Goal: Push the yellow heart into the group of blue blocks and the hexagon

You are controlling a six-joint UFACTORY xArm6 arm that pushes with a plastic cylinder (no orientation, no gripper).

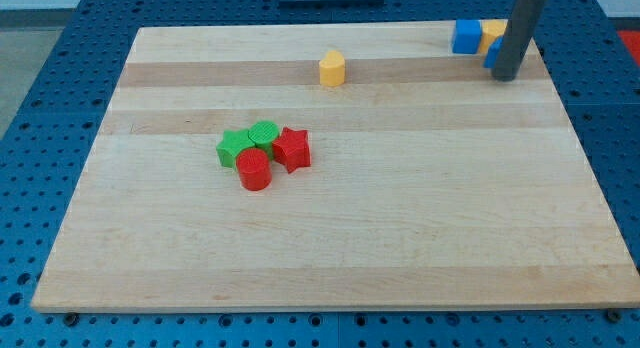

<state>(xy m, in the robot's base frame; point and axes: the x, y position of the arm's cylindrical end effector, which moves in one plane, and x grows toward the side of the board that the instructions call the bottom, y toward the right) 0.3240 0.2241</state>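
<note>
A yellow heart block (332, 68) sits alone near the view's top, a little right of centre. At the top right corner a blue block (466, 36) touches a yellow hexagon (492, 31), and a second blue block (493, 52) shows partly behind the rod. My tip (506, 76) rests on the board just below that group, well to the right of the yellow heart.
A cluster of two green blocks (233, 148) (264, 134), a red star (292, 148) and a red cylinder (254, 171) sits left of centre. The wooden board (400, 228) lies on a blue perforated table.
</note>
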